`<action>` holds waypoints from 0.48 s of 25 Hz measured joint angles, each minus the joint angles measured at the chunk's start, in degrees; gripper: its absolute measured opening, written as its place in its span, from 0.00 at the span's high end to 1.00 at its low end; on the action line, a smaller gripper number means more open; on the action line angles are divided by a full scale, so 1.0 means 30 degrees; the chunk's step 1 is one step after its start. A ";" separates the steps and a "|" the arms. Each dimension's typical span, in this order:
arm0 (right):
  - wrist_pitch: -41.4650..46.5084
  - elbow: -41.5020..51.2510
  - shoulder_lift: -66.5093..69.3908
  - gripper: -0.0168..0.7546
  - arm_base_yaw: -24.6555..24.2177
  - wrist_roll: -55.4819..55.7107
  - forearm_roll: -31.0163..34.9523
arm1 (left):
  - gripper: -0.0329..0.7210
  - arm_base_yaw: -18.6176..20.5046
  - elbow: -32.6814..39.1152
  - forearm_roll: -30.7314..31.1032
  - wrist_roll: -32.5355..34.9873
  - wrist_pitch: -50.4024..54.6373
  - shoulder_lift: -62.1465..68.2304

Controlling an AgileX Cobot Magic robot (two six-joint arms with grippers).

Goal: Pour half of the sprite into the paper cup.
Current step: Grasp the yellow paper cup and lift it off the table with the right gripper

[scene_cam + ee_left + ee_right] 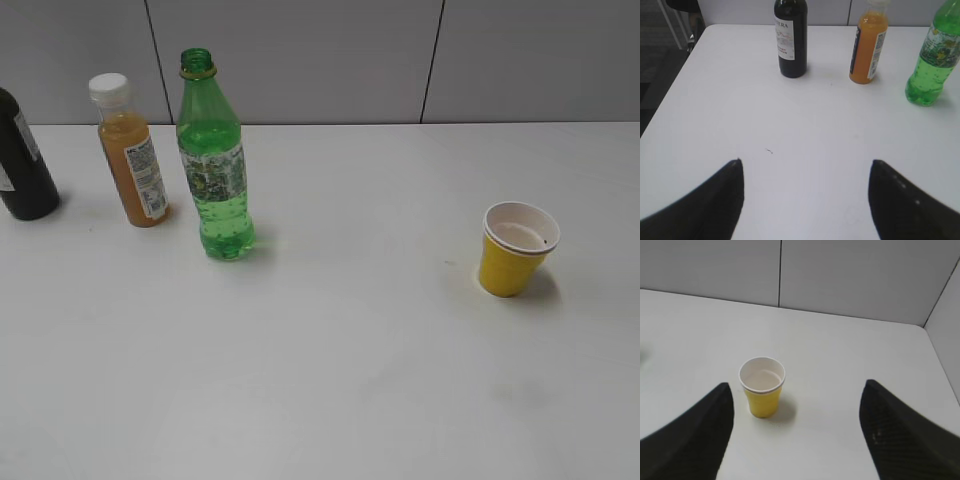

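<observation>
The sprite (214, 160), a tall green plastic bottle with no cap on, stands upright left of centre on the white table; it also shows at the right edge of the left wrist view (931, 60). The yellow paper cup (515, 250) stands upright on the right and also shows in the right wrist view (762, 386). My left gripper (805, 165) is open and empty, well in front of the bottles. My right gripper (796, 387) is open and empty, with the cup ahead of it toward its left finger. Neither gripper shows in the exterior view.
An orange juice bottle (130, 152) with a white cap stands left of the sprite, also in the left wrist view (869, 45). A dark bottle (22, 160) stands at the far left, also in the left wrist view (791, 37). A grey wall runs behind the table (350, 380).
</observation>
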 joint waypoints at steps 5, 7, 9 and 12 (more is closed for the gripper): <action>-0.2260 0.0000 0.2075 0.21 0.0000 0.0000 0.0342 | 0.18 0.0000 0.0000 0.0000 0.0000 0.0000 0.0000; -0.3147 0.0000 0.2992 0.21 0.0000 0.0000 0.0452 | 0.18 0.0000 0.0000 0.0000 0.0000 0.0000 0.0000; -0.4020 0.0052 0.3828 0.21 0.0000 0.0000 0.0612 | 0.18 0.0000 0.0000 0.0000 0.0000 0.0000 0.0000; -0.5710 0.0677 0.4979 0.21 0.0000 0.0000 0.0758 | 0.18 0.0000 0.0000 0.0000 0.0000 0.0000 0.0000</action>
